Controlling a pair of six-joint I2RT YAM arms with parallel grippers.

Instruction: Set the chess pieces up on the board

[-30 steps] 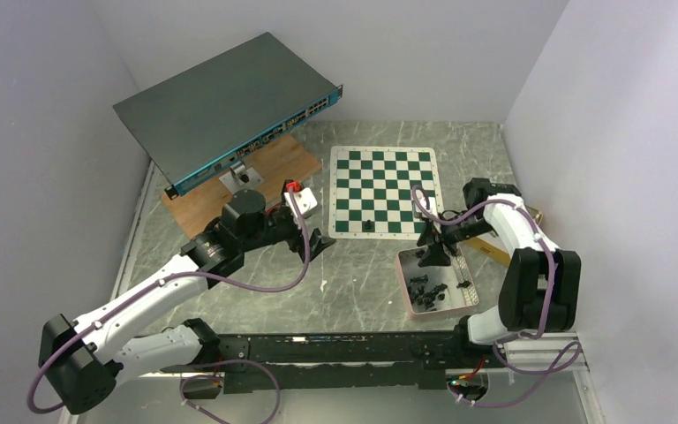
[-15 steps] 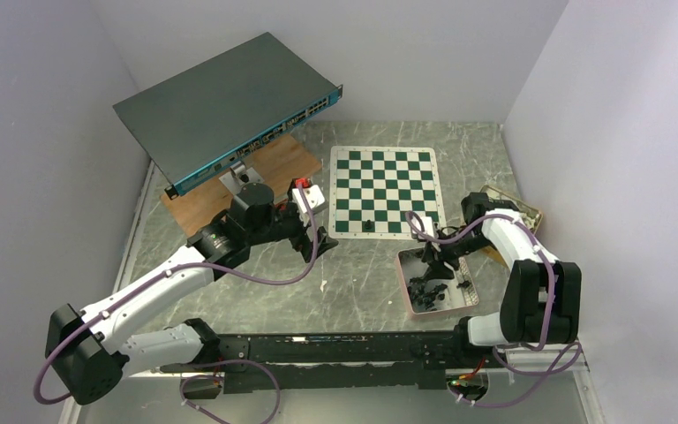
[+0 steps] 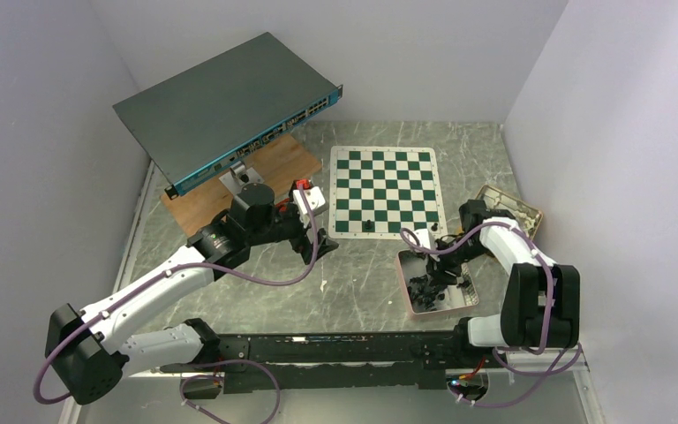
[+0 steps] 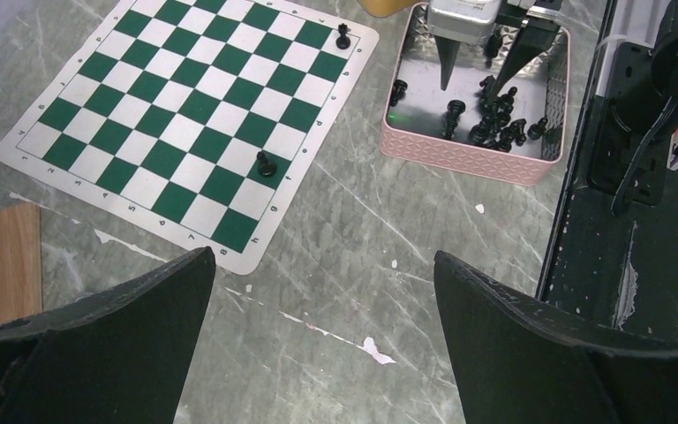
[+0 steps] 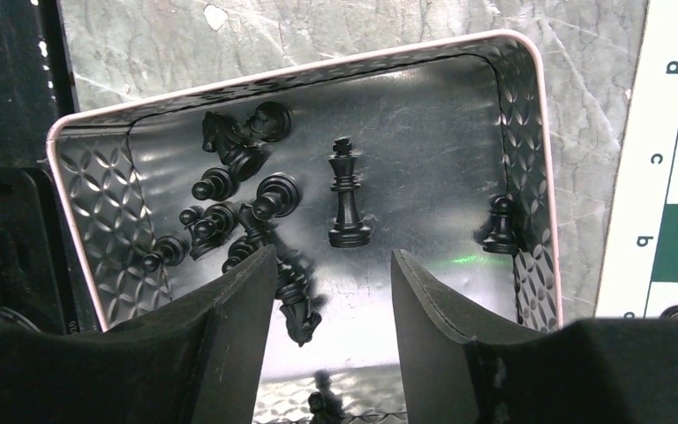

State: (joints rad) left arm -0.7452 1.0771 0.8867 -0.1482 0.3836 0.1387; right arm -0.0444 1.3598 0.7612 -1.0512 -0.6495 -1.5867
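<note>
The green-and-white board (image 3: 384,187) lies at the back centre and also shows in the left wrist view (image 4: 185,115). Two black chess pieces stand on it: one on its near row (image 4: 266,163) and one at the corner beside the tray (image 4: 343,36). Several more pieces (image 5: 229,212) lie heaped in the pink-rimmed tray (image 5: 538,132), with a tall one (image 5: 346,199) lying alone and a knight (image 5: 305,322) in the heap. My right gripper (image 5: 333,256) is open and low inside the tray (image 3: 404,287). My left gripper (image 4: 322,256) is open and empty above bare table.
A network switch (image 3: 229,106) leans on a stand over a wooden slab (image 3: 265,168) at the back left. A tan box (image 3: 512,201) sits by the right wall. The black rail (image 3: 335,344) runs along the near edge.
My right gripper has moved from the board's near edge toward me and down into the tray. My left arm shifted slightly toward the board, then stayed still.
</note>
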